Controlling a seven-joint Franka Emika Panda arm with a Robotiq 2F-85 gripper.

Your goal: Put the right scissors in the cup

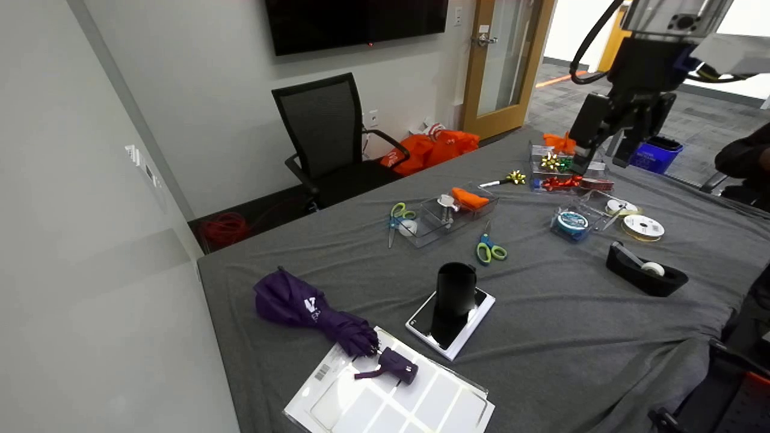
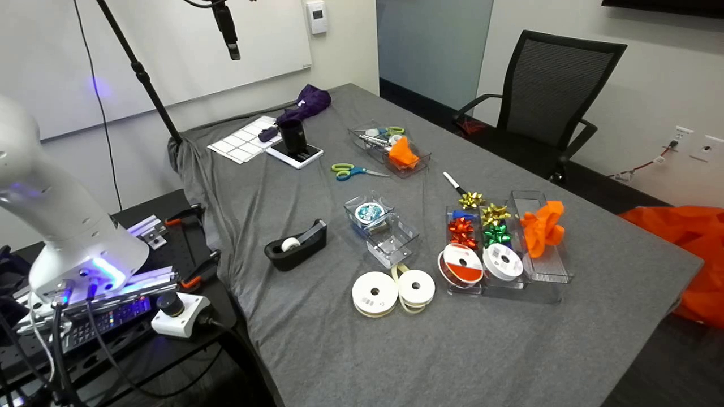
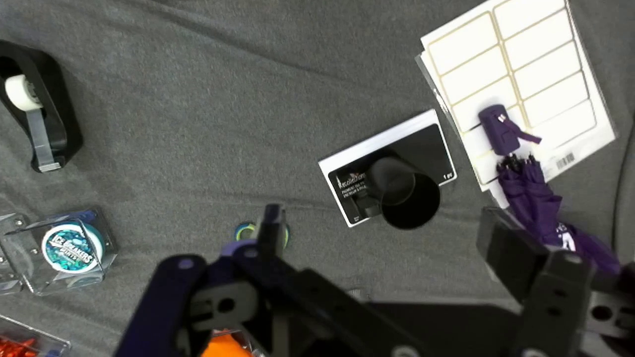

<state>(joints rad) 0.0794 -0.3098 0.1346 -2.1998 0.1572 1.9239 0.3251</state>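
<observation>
The right scissors (image 1: 485, 248), with green and blue loop handles and metal blades, lie on the grey cloth beside the cup; they also show in an exterior view (image 2: 349, 171). In the wrist view a finger hides most of them, and only parts of the handle loops (image 3: 244, 226) show. The black cup (image 1: 456, 288) stands upright on a flat white-and-black package in both exterior views (image 2: 292, 137); its opening faces the wrist view (image 3: 414, 203). My gripper (image 1: 601, 161) is high above the table; the wrist view shows its fingers (image 3: 384, 225) wide apart with nothing between.
Another pair of scissors (image 1: 397, 221) rests at the end of a clear tray (image 1: 427, 237). A tape dispenser (image 2: 297, 246), a clear holder with a mint tin (image 2: 370, 213), ribbon spools (image 2: 375, 293) and bow trays surround them. A purple umbrella (image 1: 307, 310) and label sheets (image 1: 385, 403) lie past the cup.
</observation>
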